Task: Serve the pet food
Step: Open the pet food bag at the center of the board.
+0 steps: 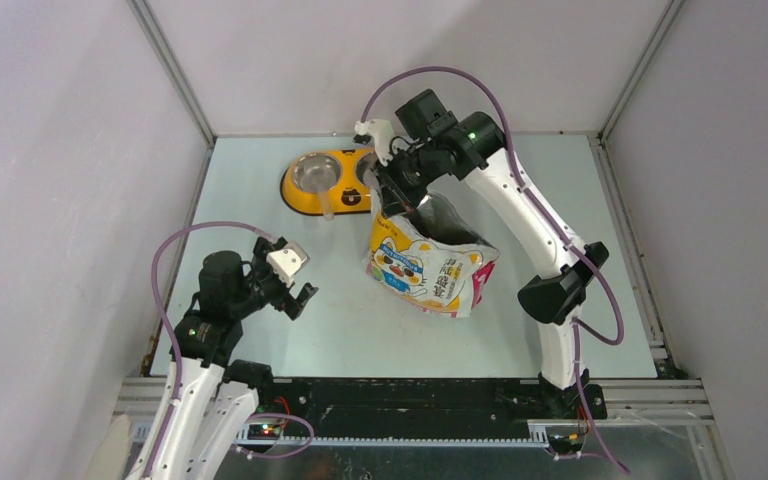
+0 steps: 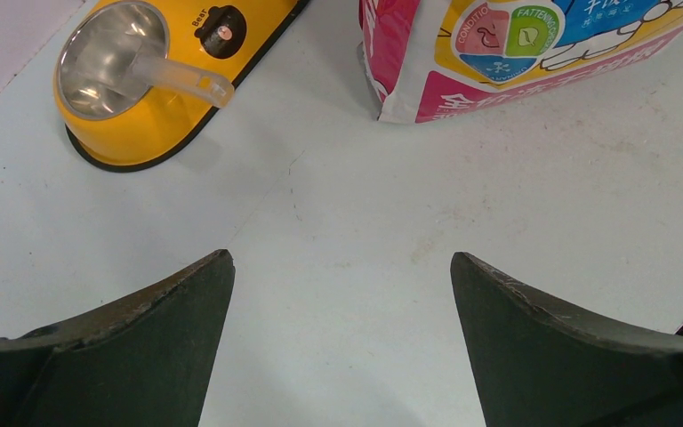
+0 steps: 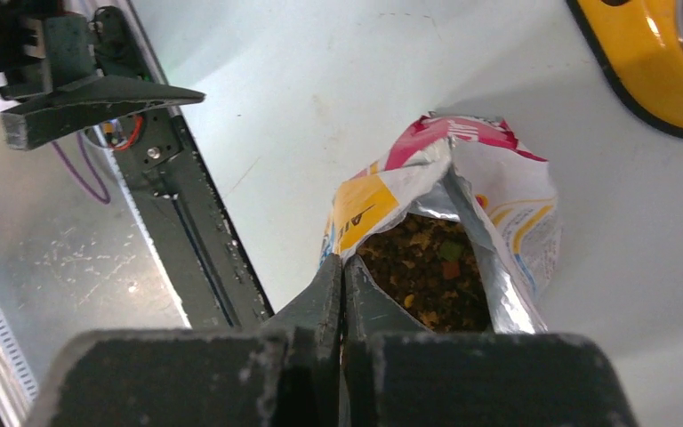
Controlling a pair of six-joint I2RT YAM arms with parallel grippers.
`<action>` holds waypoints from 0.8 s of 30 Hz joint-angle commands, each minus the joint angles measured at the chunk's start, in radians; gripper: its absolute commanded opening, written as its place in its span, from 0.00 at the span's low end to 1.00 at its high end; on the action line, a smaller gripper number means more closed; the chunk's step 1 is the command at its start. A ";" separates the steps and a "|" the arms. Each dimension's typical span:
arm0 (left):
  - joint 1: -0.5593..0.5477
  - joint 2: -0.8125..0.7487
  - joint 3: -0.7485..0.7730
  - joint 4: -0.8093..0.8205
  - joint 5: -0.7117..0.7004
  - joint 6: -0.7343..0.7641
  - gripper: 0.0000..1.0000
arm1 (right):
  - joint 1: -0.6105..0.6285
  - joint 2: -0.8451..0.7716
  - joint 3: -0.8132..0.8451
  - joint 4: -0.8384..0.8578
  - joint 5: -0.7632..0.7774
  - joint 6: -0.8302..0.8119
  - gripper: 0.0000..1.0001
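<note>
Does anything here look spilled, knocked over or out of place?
Nothing is spilled: the pet food sits inside the open bag, whose rim the right gripper pinches. The only oddity is the scoop lying in a steel bowl of the feeder, handle poking over the rim.

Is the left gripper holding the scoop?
No, the left gripper stands open and empty, while the scoop lies in the feeder bowl.

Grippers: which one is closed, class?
The right gripper, its jaws pinched together at the open rim of the bag; the left gripper is spread wide above the table.
</note>
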 commanded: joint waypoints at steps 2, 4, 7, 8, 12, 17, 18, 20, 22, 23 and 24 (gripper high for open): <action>0.010 0.005 0.020 0.025 -0.004 0.003 1.00 | -0.012 -0.048 0.056 -0.014 -0.153 -0.020 0.00; 0.010 0.005 0.021 0.024 -0.004 0.003 1.00 | -0.023 -0.044 0.065 -0.018 -0.194 -0.023 0.00; 0.010 0.006 0.022 0.024 -0.005 0.003 1.00 | -0.043 -0.035 0.087 -0.024 -0.248 -0.026 0.00; 0.010 0.006 0.022 0.023 -0.004 0.002 1.00 | -0.053 -0.035 0.091 -0.025 -0.273 -0.026 0.00; 0.010 0.006 0.022 0.024 -0.005 0.003 1.00 | -0.069 -0.044 0.102 -0.020 -0.276 -0.022 0.08; 0.010 0.004 0.020 0.025 -0.004 0.003 1.00 | -0.071 -0.071 0.101 -0.020 -0.202 -0.029 0.39; 0.010 0.003 0.020 0.024 -0.002 0.003 1.00 | -0.072 -0.082 0.100 -0.019 -0.195 -0.031 0.42; 0.010 0.001 0.020 0.025 0.000 0.003 1.00 | -0.076 -0.099 0.095 -0.020 -0.169 -0.034 0.46; 0.010 -0.002 0.019 0.025 0.001 0.003 1.00 | -0.082 -0.121 0.083 -0.016 -0.122 -0.035 0.48; 0.010 -0.004 0.019 0.024 0.000 0.003 1.00 | -0.091 -0.129 0.076 -0.011 -0.085 -0.037 0.48; 0.010 -0.008 0.019 0.025 0.000 0.003 1.00 | -0.096 -0.149 0.057 -0.006 -0.060 -0.036 0.49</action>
